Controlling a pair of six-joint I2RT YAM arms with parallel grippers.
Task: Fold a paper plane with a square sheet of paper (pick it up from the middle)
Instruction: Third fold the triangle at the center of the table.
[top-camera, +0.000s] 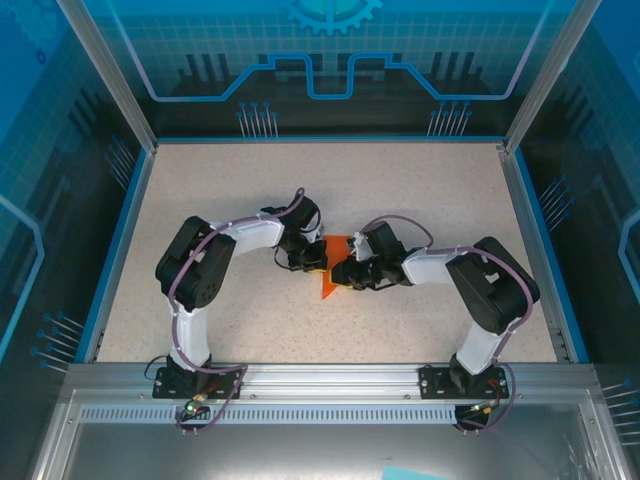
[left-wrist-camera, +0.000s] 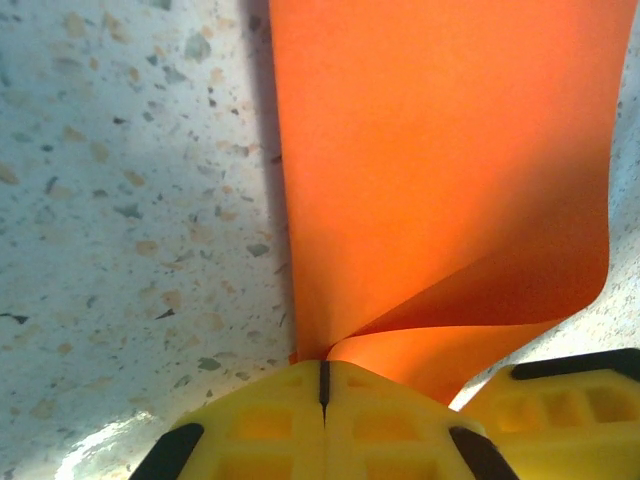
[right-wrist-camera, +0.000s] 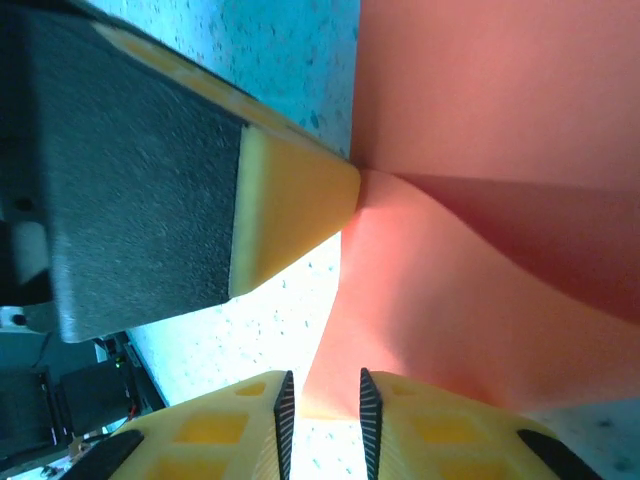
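- Top external: seeing the paper plane (top-camera: 326, 288) mid-bench (top-camera: 430, 190), wedged between left hand (top-camera: 312, 262) and right hand (top-camera: 347, 272), with an orange point toward the near edge.
- Left wrist: seeing left hand pressed fully together on the paper's edge, with the sheet curling up and away from the pinch, partly off the bench.
- Right wrist: seeing right hand slightly apart, with a paper edge in the gap and no visible squeeze; treating it as not gripping.
- Reading this as a regrip partway through a wing crease; can't tell overall fold quality from above, too much hidden under the hands.
- To do it well:
  - keep the left clamp fixed as the anchor
  - close the right on the fold line itself, not on the loose bulge
  - tension lightly outward to take out the curl before pressing flat
  - avoid any wrist twist; risks skewing the crease or tearing at the pinch
- Pose: both arms reaching inward with elbows swung wide, wrists turned toward each other, hands nearly touching over the paper.
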